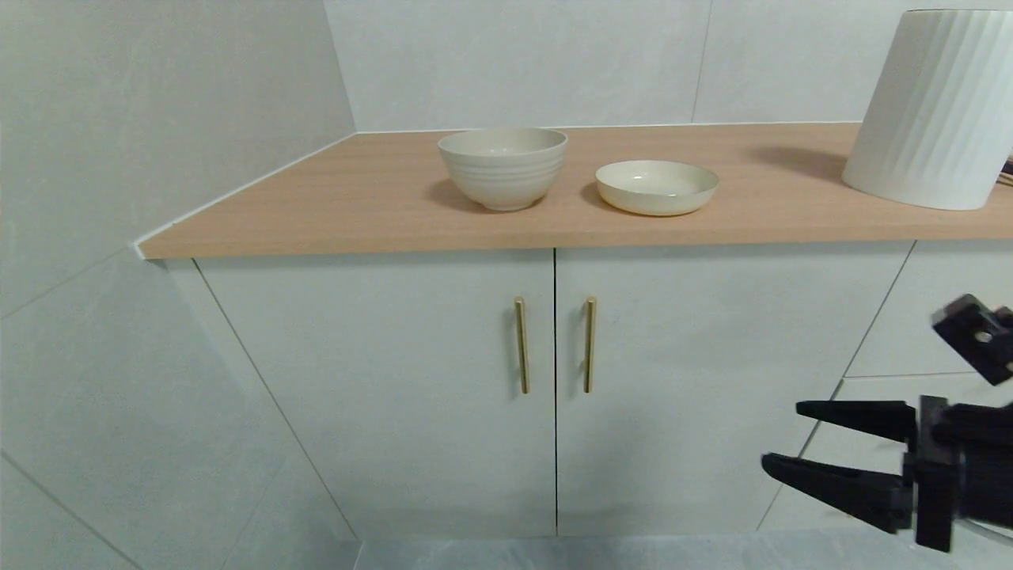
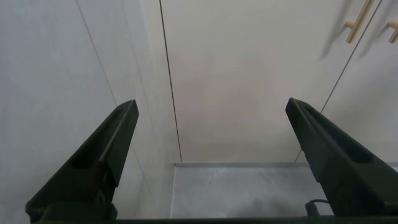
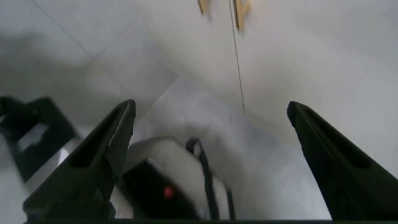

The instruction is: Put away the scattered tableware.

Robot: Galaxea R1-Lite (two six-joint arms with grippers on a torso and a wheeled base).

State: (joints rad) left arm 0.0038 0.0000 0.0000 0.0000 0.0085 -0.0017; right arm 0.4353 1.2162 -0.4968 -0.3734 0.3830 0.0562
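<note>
A deep beige ribbed bowl (image 1: 502, 168) stands on the wooden countertop (image 1: 356, 206), with a shallow cream dish (image 1: 657, 187) just to its right. Both are upright and empty. My right gripper (image 1: 783, 435) hangs low at the right, well below the counter and in front of the cabinet, open with nothing between its fingers; in the right wrist view it (image 3: 210, 106) faces the floor and the cabinet's foot. My left gripper (image 2: 211, 106) is open and empty too, facing the white cabinet front near the floor.
Under the counter are two shut white cabinet doors with upright gold handles (image 1: 521, 344) (image 1: 589, 344). A tall white ribbed container (image 1: 934, 103) stands on the counter's right end. Tiled walls close the left side and the back.
</note>
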